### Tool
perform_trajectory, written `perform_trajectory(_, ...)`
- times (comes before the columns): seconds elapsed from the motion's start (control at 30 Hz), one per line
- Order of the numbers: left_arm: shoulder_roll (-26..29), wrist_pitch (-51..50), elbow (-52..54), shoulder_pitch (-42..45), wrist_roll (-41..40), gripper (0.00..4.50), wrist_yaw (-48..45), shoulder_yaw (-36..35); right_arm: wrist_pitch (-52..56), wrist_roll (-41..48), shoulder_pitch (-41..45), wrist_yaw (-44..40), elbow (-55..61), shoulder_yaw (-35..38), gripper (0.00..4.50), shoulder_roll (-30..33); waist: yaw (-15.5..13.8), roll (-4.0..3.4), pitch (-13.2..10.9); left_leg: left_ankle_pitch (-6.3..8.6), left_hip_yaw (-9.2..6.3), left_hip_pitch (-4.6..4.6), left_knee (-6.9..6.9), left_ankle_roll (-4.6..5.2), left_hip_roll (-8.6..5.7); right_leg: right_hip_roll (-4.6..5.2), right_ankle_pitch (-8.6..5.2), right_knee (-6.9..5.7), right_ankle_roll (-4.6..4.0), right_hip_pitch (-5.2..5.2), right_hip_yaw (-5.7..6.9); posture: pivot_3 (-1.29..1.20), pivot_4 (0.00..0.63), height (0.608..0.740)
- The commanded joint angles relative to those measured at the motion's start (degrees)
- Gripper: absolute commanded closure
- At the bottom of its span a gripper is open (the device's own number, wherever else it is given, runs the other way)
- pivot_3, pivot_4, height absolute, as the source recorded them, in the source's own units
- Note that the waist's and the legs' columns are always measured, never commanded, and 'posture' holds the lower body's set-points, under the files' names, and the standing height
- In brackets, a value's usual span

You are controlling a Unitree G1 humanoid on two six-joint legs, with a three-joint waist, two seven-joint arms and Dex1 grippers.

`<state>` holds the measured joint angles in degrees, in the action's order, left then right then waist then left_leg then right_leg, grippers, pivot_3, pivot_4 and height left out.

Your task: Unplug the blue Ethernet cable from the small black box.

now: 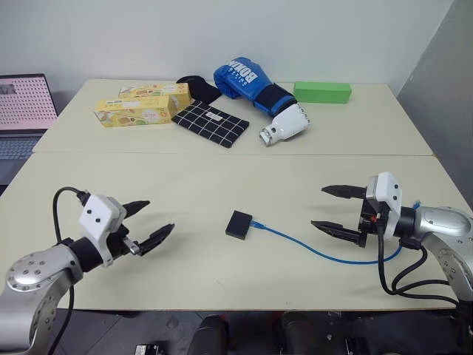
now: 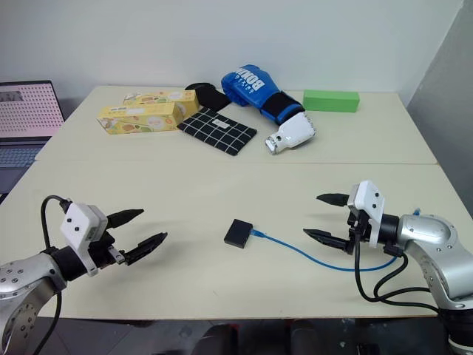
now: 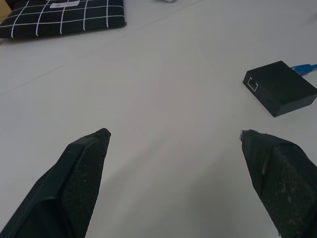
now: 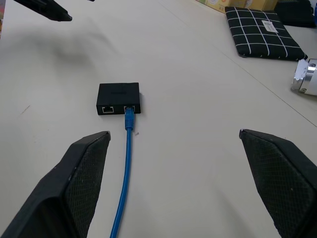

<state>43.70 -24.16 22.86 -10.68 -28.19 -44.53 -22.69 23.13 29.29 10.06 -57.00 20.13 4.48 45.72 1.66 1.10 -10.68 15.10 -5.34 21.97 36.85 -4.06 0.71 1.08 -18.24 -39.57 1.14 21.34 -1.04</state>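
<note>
Left gripper (image 1: 145,222): two tapered black fingers showing textured pads, white boxy camera housing, black cable looping off behind it, silver forearm joint carrying ringed screws. Right gripper (image 1: 341,209): matching black fingers, white housing, silver arm, thick black cables trailing beneath.

Left arm: enters at about 7 o'clock in the head view, forearm angled up toward 2 o'clock, white camera block on the wrist. Left gripper (image 1: 148,223): two black fingers spread wide, nothing between them, tips aimed inward toward 3 o'clock, hovering above the surface.

Right arm: enters at about 4 o'clock, silver elbow bent, forearm pointing toward 9 o'clock, white block on the wrist. Right gripper (image 1: 329,208): fingers (image 4: 84,173) parted to full spread, empty, one tip above the other, facing the left gripper.
</note>
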Motion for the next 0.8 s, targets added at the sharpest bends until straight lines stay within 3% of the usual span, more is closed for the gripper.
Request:
perform_trajectory(0.03, -0.7, 2.3, 1.1, 0.5, -0.3, 0.0, -0.1, -1.8, -0.8, 0.3, 0.0, -0.3, 1.0, 1.3, 0.07, 0.2, 0.0, 0.0, 0.0, 0.0, 0.0, 0.0, 0.0, 0.0, 0.0, 0.0, 0.0, 0.0, 0.0, 0.0, 0.0, 0.0, 0.15, 0.74)
perform_trajectory(0.47, -0.1, 0.0, 3.2, 0.2, -0.4, 0.0, -0.3, -0.6, -0.3, -0.6, 0.2, 0.2, 1.0, 0.1, 0.07, -0.6, 0.0, 0.0, 0.0, 0.0, -0.01, 0.0, 0.0, 0.0, 0.01, 0.0, 0.0, 0.0, 0.0, 0.0, 0.0, 0.0, 0.15, 0.74)
perform_trajectory(0.8, 6.5, 0.6, 5.3, 1.5, -5.0, 0.0, -16.0, 4.4, -1.2, -10.6, 5.4, 3.1, -4.2, -12.7, 0.07, -5.6, 0.1, -0.02, 0.0, 0.0, 0.05, -0.01, 0.0, 0.0, -0.01, -0.02, 0.0, -0.01, 0.0, 0.02, -0.01, 0.0, 0.15, 0.74)
